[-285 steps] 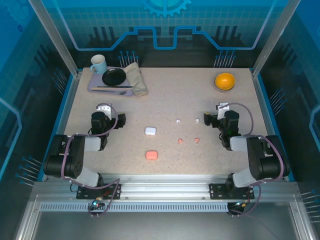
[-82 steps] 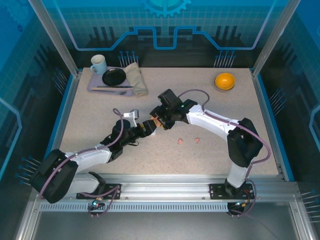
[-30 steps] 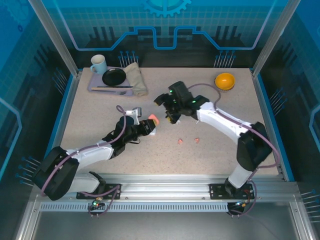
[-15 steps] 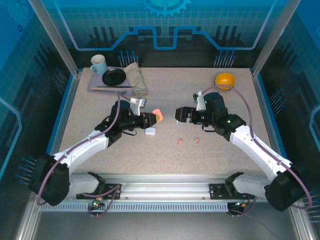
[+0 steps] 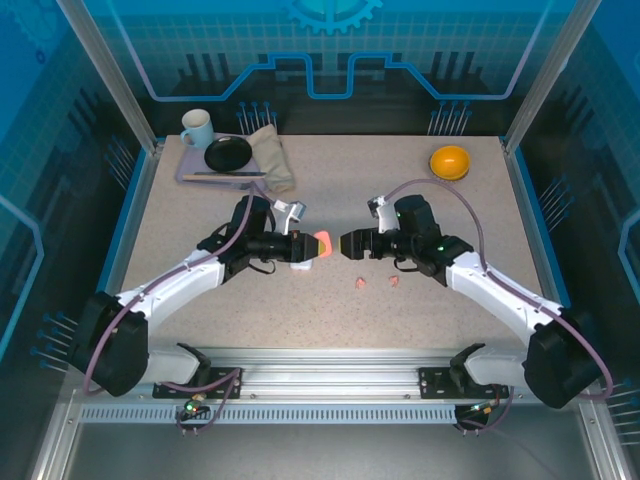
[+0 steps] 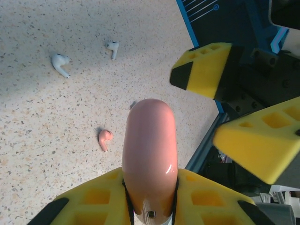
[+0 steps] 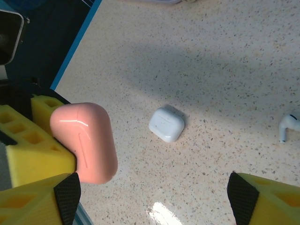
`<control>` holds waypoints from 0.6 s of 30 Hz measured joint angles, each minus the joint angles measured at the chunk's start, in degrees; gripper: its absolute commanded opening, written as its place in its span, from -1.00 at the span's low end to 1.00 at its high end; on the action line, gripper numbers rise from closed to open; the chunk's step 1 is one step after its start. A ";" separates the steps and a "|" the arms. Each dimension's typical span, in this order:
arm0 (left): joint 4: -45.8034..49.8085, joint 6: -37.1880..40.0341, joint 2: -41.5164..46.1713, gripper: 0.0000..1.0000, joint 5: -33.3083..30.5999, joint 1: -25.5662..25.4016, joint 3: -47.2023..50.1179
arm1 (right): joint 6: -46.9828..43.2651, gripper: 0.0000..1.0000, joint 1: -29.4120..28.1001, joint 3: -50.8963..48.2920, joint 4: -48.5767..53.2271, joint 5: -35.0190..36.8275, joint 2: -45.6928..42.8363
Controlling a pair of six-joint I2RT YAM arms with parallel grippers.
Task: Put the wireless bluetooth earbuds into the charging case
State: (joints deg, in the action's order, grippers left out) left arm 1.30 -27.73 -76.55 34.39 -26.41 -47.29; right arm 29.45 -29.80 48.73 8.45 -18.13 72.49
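Note:
My left gripper is shut on a closed salmon-pink charging case, held above the table with its rounded end pointing right. My right gripper stands open, facing that case from close by without touching it. In the left wrist view the pink case sticks out between my yellow fingers, with the right gripper's fingers spread beyond it. Two white earbuds and two pink earbuds lie on the table. Both pink earbuds lie near the right arm. A white case rests closed below.
At the back left, a tray carries a mug, a black plate and a folded cloth. An orange bowl stands at the back right. Blue rails edge the speckled tabletop.
My left gripper has taken the pink case from the right gripper. The right arm swung right, then turned its open gripper left until it faces the case closely.

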 measured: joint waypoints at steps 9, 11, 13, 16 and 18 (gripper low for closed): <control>0.59 0.96 -0.55 -0.83 0.63 0.02 -1.22 | 0.04 0.65 -2.64 4.52 -2.12 0.09 4.50; 0.66 1.11 -0.55 -0.83 0.83 0.02 -1.22 | 0.04 0.64 -3.23 5.03 -2.25 0.09 4.96; 0.98 1.14 -0.55 -0.84 0.94 0.02 -1.25 | 0.07 0.63 -3.45 5.03 -2.56 0.13 5.29; 1.25 1.14 -0.55 -0.85 1.09 0.02 -1.25 | 0.07 0.61 -3.43 4.94 -2.56 1.07 5.88; 1.44 1.14 -0.55 -0.86 1.09 0.02 -1.33 | 0.09 0.60 -3.34 4.35 -3.08 1.49 6.08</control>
State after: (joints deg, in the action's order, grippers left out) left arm 2.74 -26.59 -77.10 35.48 -26.39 -48.62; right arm 29.54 -33.15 53.08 5.37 -16.64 78.56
